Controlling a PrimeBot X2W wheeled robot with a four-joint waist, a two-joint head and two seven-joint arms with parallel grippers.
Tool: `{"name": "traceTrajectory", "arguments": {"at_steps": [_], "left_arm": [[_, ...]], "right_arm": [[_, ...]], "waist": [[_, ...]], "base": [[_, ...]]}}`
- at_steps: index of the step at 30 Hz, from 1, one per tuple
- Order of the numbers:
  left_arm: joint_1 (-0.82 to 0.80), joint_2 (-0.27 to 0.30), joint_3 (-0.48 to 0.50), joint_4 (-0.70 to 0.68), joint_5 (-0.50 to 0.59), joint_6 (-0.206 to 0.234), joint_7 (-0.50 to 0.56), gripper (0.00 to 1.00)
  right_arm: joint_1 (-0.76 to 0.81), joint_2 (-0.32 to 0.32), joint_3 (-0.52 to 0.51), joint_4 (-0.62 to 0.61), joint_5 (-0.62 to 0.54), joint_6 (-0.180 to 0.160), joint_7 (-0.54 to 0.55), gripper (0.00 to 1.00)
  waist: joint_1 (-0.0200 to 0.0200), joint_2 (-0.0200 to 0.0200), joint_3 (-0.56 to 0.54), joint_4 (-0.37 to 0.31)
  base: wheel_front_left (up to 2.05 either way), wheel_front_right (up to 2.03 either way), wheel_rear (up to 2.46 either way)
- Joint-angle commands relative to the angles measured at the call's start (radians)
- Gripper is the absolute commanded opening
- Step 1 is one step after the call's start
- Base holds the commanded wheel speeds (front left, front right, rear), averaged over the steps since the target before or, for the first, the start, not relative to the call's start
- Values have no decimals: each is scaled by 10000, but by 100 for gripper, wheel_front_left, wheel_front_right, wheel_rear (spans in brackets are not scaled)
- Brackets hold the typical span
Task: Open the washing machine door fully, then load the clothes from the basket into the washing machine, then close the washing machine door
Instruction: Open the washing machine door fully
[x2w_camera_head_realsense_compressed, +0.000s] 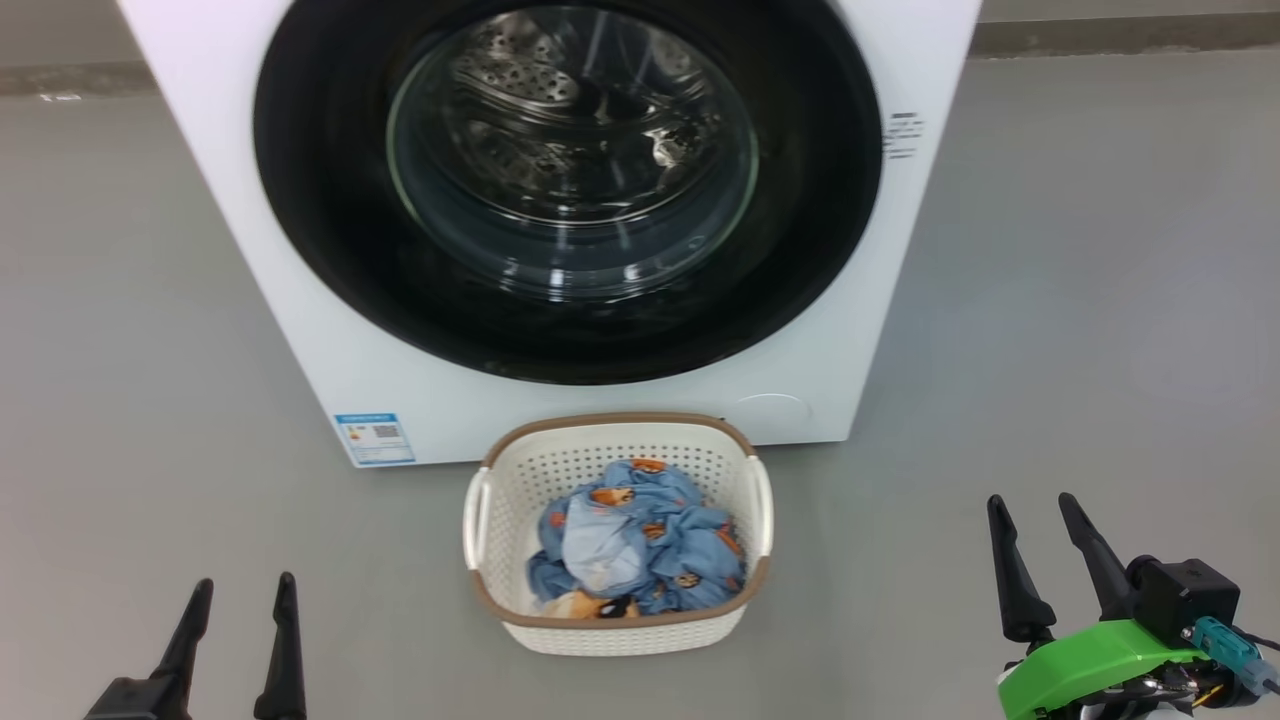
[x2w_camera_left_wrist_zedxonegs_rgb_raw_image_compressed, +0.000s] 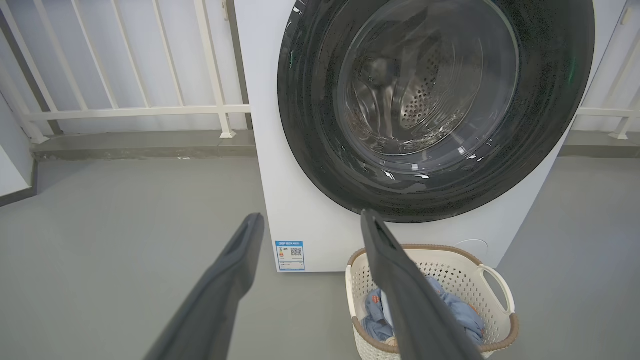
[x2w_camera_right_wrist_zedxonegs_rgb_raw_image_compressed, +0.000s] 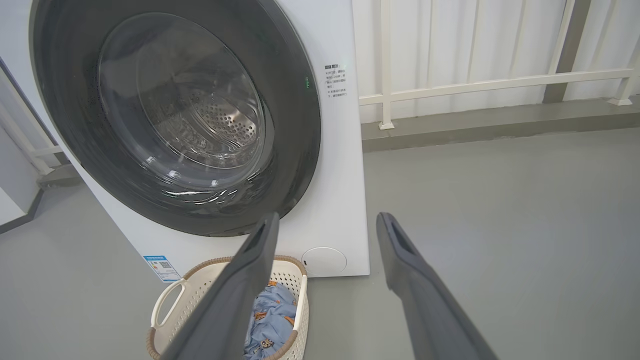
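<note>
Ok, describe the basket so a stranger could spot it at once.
Start at the big white washing machine with the round black door. On the grey floor in front of it stands the basket. It is cream with small holes and a brown rim, holding blue clothes printed with orange bears.

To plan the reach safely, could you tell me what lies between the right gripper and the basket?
Bare grey floor lies between the right gripper and the basket, as the head view shows.

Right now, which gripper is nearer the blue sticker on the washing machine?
Left. The left gripper hovers in front of the blue sticker; the right gripper is far to its right, past the basket.
</note>
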Motion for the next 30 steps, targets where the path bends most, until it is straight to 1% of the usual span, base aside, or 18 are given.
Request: {"name": "traceTrajectory", "arguments": {"at_steps": [1, 9, 15, 21, 30], "left_arm": [[-371, 142, 347, -284, 87, 60, -124, 100], [-392, 72, 429, -468, -92, 8, -124, 100], [-387, 41, 490, -623, -49, -19, -124, 100], [-343, 19, 463, -791, -17, -58, -124, 100], [-288, 3, 420, -817, -15, -93, -124, 100]], "right_arm": [[-336, -89, 239, -257, 28, -11, -111, 100], [-358, -89, 184, -259, 92, -11, -134, 100], [-407, -89, 133, -334, 123, -11, -168, 100], [-416, -89, 148, -391, 168, -11, -190, 100], [-420, -89, 177, -395, 199, -11, -207, 100]], "waist": [[0, -1, 10, 1], [0, -1, 81, -18], [0, -1, 162, -24], [0, -1, 193, -26], [0, -1, 192, -30]], "base": [[123, 123, -246], [121, 120, -242], [83, 83, -165], [35, 35, -70], [1, 1, -2]]}}
